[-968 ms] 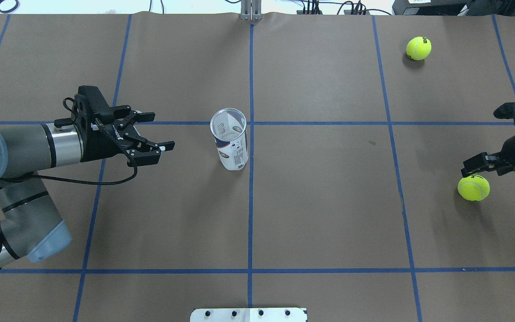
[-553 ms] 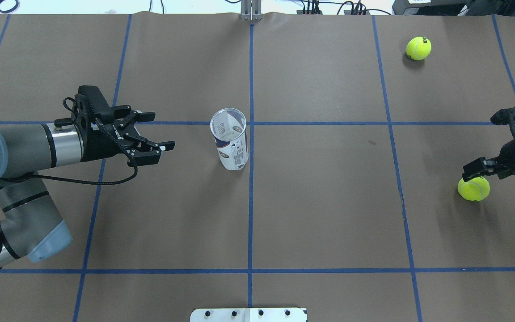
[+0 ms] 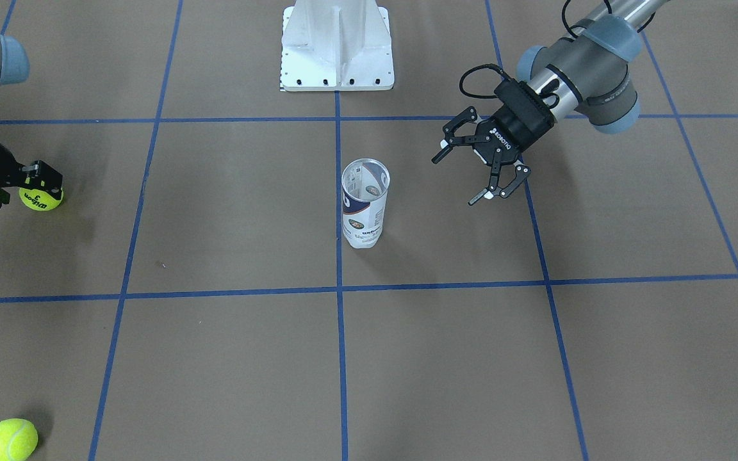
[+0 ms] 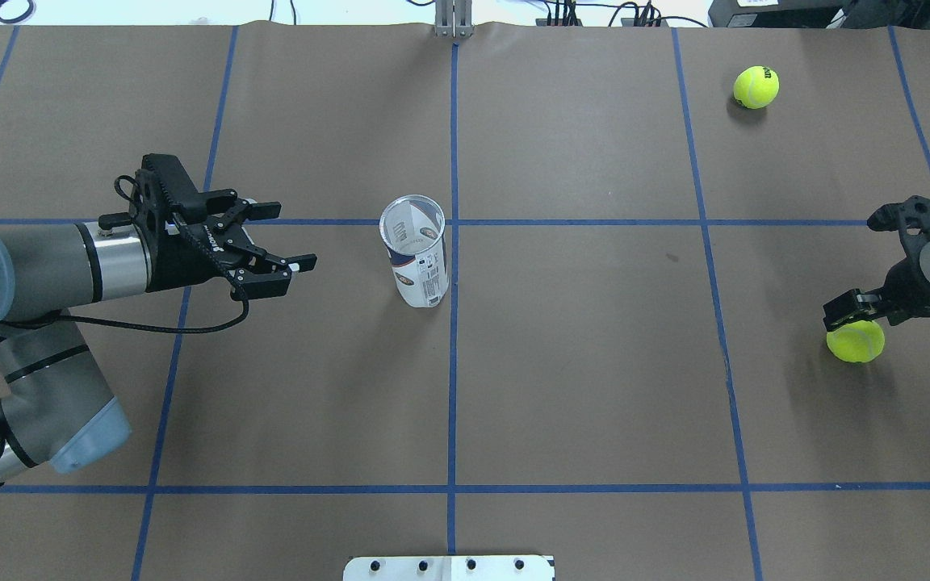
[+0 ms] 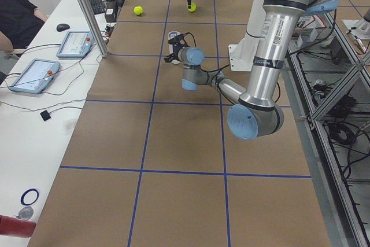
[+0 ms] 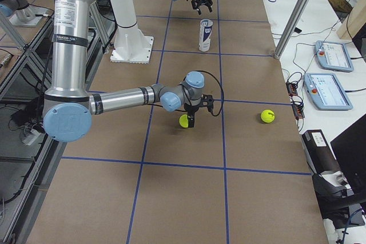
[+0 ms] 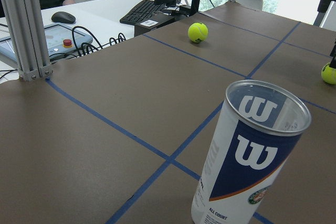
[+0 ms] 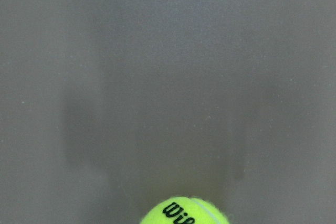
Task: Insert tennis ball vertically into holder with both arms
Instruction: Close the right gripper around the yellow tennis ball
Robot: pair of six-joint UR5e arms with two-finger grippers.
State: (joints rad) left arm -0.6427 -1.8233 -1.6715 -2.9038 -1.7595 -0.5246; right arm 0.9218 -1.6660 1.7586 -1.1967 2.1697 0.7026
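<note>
a: where did the holder (image 4: 416,258) stand relative to the left pincer (image 4: 297,236)?

b: upright on the table (image 4: 594,387), at the centre grid line, mouth up. the left pincer slanted down and pointed at it, near but apart, with no contact.

a: and the tennis ball (image 4: 855,340)?

b: at the table's right side, directly under the right pincer (image 4: 846,310), which pointed down. a second ball (image 4: 756,86) lay at the far right, well apart from both arms.

a: what did one view add over another?

b: the overhead view showed only the holder's round mouth and part of its label. the left wrist view showed its side: the navy panel, the white "w" and the metal rim. the right wrist view showed only the ball's top at its lower edge and bare table, no fingers. the exterior right view showed the pincer just beside the ball.

a: state of each pincer?

b: left: fingers spread wide apart, holding nothing. right: fingers spread wide apart too; it could not be told whether it touched the ball.
</note>
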